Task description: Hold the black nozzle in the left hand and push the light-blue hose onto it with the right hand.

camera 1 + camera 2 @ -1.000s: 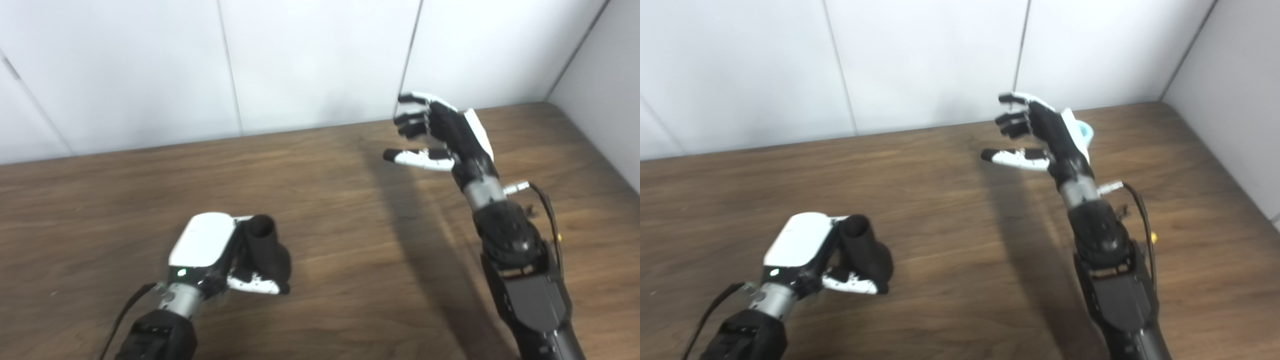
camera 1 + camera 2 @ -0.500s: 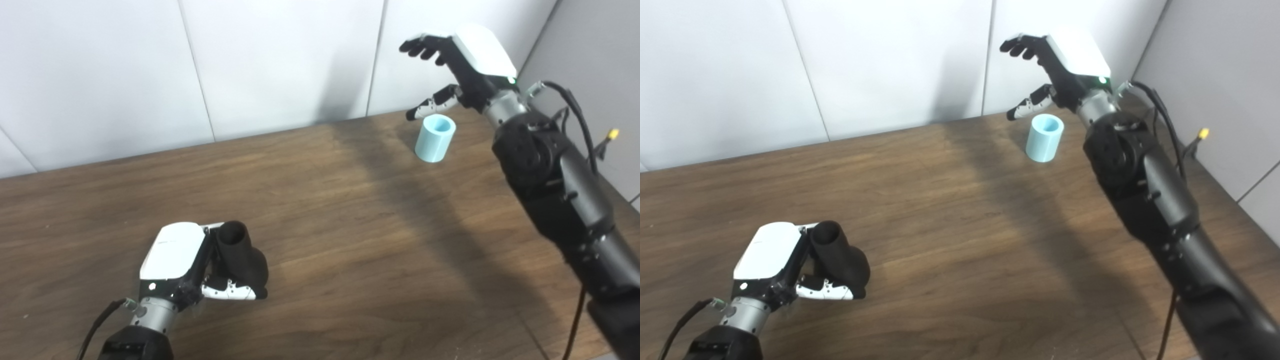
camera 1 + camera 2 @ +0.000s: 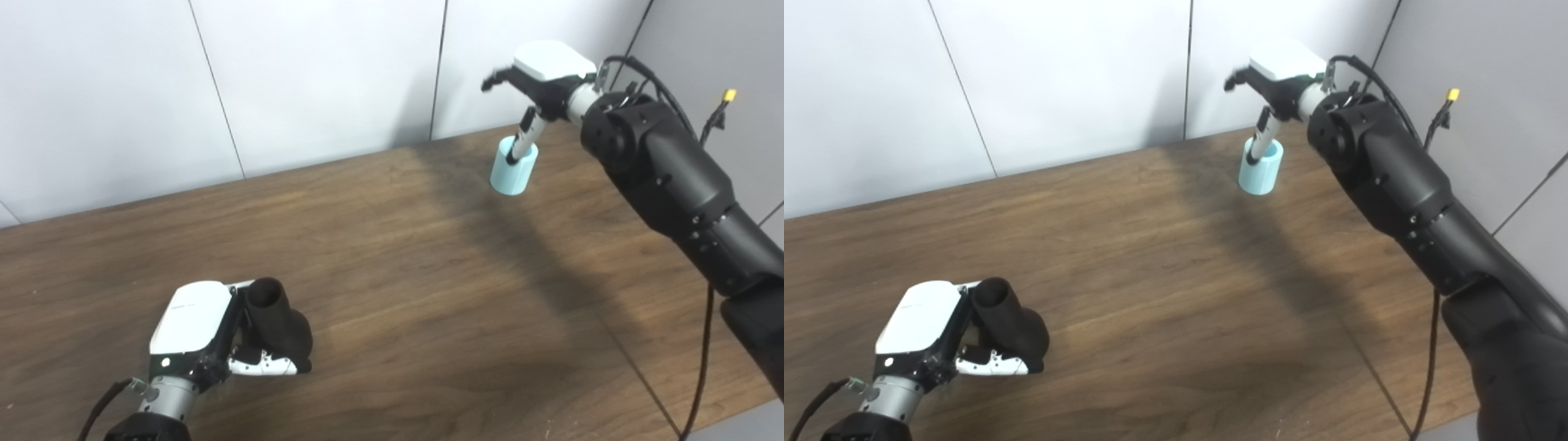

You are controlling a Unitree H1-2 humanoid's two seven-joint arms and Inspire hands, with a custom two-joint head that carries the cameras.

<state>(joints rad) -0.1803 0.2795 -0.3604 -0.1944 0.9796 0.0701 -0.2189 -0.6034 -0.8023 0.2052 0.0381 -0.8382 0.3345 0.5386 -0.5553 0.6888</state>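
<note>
The black nozzle (image 3: 275, 318) stands tilted on the wooden table (image 3: 392, 257) at the near left, its open end up. My left hand (image 3: 208, 334) is shut on it, thumb across its base. A short light-blue hose (image 3: 513, 166) stands upright at the far right of the table. My right hand (image 3: 539, 79) hovers just above it, palm down and fingers spread. Its thumb points down at the hose's rim; whether it touches I cannot tell.
White wall panels (image 3: 306, 79) rise right behind the table's far edge, and a grey wall (image 3: 723, 49) closes the right side. The right arm (image 3: 674, 177) stretches over the table's right part. A cable (image 3: 704, 343) hangs from it near the front right edge.
The camera has swung right. My right hand has dropped closer to the light-blue hose, its thumb now pointing down at the rim. The left hand keeps holding the nozzle.
</note>
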